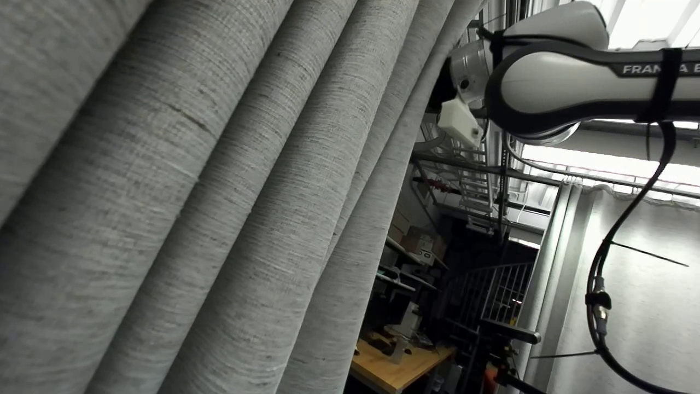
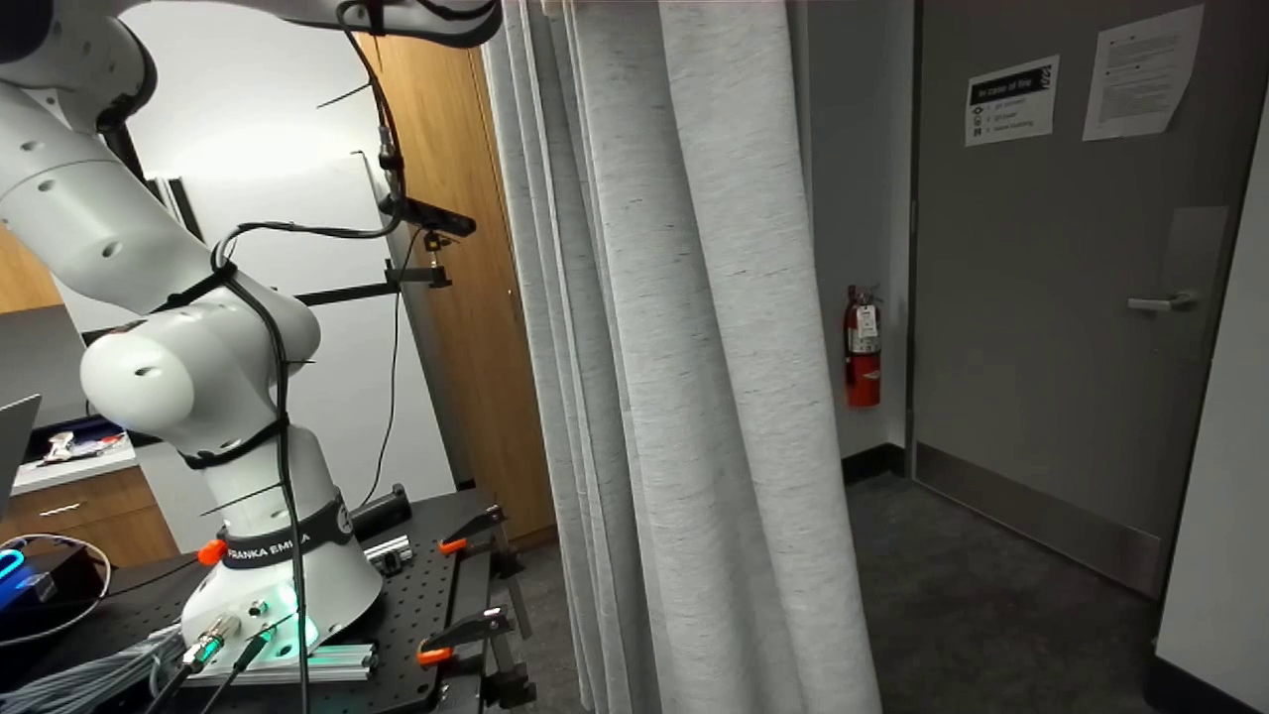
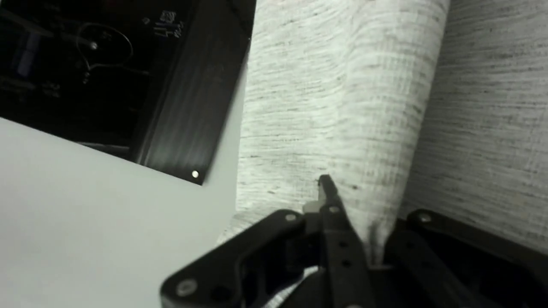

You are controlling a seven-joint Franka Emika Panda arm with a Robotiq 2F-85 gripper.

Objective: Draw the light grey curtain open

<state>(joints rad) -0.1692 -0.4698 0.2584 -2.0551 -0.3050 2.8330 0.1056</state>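
The light grey curtain (image 1: 235,180) fills the left half of an exterior view in deep slanting folds. In an exterior view the curtain (image 2: 694,357) hangs bunched in the middle, to the right of the arm. In the wrist view a fold of the curtain (image 3: 342,107) runs down between the fingers and narrows where it is pinched. My gripper (image 3: 359,205) is closed on this fold. The left finger lies in front of the fabric; the right fingertip is hidden. The gripper is mostly hidden behind the curtain's edge in an exterior view and out of frame above in an exterior view.
The arm's black mounting table (image 2: 426,555) has clamps at its edge. A camera on a bracket (image 2: 436,218) stands between arm and curtain. A fire extinguisher (image 2: 863,347) and a grey door (image 2: 1051,297) are beyond. Another grey curtain (image 1: 618,262) hangs in the background.
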